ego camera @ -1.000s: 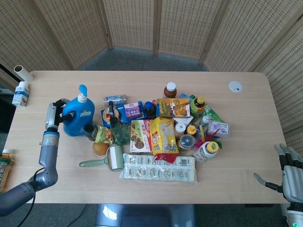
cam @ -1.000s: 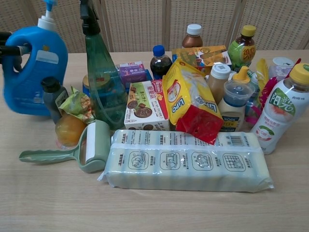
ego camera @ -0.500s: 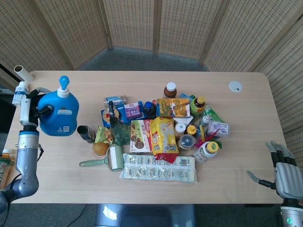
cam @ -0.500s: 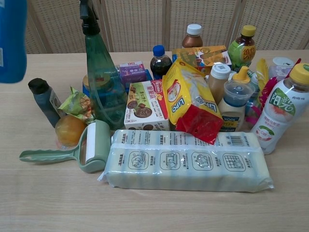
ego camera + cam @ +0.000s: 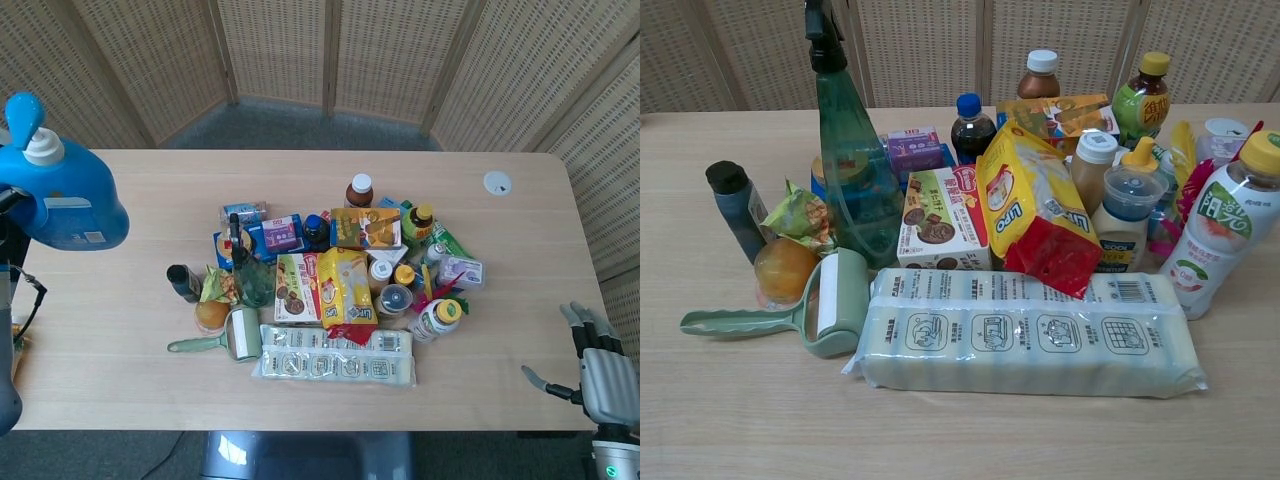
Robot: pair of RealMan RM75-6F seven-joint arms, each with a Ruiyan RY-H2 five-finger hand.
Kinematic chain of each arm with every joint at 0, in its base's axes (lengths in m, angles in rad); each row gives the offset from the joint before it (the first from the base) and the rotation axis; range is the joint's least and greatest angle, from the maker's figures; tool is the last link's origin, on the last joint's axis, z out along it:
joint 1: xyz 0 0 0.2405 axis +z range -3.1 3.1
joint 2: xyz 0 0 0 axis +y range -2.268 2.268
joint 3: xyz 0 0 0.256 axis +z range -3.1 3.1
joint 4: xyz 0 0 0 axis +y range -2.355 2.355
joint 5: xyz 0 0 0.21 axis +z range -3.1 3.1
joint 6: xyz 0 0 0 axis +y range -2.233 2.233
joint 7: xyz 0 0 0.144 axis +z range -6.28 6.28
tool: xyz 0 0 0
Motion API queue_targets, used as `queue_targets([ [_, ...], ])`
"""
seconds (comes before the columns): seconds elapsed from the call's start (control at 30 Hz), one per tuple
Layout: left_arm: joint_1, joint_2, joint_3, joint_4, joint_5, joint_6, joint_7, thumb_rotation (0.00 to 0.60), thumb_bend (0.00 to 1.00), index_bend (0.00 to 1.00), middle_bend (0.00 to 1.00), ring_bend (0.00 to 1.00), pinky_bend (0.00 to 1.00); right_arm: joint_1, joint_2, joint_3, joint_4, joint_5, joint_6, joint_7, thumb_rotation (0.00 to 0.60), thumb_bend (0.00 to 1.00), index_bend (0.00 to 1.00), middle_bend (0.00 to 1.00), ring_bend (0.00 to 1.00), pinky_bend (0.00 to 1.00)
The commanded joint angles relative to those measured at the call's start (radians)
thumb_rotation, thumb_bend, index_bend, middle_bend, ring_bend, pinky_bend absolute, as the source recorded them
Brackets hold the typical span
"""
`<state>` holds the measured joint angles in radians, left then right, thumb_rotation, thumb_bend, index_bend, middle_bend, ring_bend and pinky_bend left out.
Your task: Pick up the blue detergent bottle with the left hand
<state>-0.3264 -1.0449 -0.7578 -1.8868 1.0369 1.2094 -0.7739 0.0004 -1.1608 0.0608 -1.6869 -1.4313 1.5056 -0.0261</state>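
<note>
The blue detergent bottle (image 5: 66, 196), with its white collar and blue pump top, hangs high above the table's left end in the head view. My left hand (image 5: 8, 207) holds it by the handle side, and only a dark sliver of the hand shows at the frame's left edge. My right hand (image 5: 597, 372) hovers off the table's near right corner, fingers spread and holding nothing. The chest view shows neither the bottle nor either hand.
A crowded pile fills the table's middle: green spray bottle (image 5: 846, 160), small dark bottle (image 5: 734, 208), green lint roller (image 5: 810, 303), yellow snack bag (image 5: 1032, 208), wrapped flat pack (image 5: 1025, 343), and several drink bottles. A white disc (image 5: 497, 182) lies far right.
The left hand has carried the blue bottle up and to the left, from among the pile to well above the table. It has left the chest view. The right hand has barely moved.
</note>
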Motion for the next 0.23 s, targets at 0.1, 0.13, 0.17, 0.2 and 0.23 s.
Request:
queue_targets([
  [0.1,-0.001,0.018,-0.005,-0.029,-0.02,0.003,-0.004,0.6,0.47,0.65,0.83,0.89,0.69,0.009,-0.011,0.002,0.007,-0.002,-0.012,0.001,0.39,0.15,0.0,0.0,0.0,0.0],
  [0.13,-0.004,0.018,-0.003,-0.029,-0.023,0.001,-0.007,0.6,0.47,0.65,0.83,0.88,0.69,0.009,-0.011,0.003,0.007,-0.001,-0.012,0.0,0.392,0.15,0.0,0.0,0.0,0.0],
  [0.17,-0.008,0.016,-0.001,-0.026,-0.026,0.0,-0.011,0.6,0.47,0.65,0.83,0.88,0.69,0.01,-0.01,0.005,0.006,0.001,-0.013,-0.001,0.39,0.15,0.0,0.0,0.0,0.0],
  [0.2,-0.01,0.015,0.001,-0.024,-0.028,-0.001,-0.012,0.6,0.47,0.65,0.83,0.89,0.69,0.01,-0.009,0.005,0.005,0.002,-0.013,-0.002,0.391,0.15,0.0,0.0,0.0,0.0],
  [0.23,-0.013,0.014,0.003,-0.022,-0.029,0.0,-0.012,0.6,0.47,0.65,0.83,0.89,0.69,0.01,-0.007,0.006,0.004,0.003,-0.012,-0.003,0.389,0.15,0.0,0.0,0.0,0.0],
])
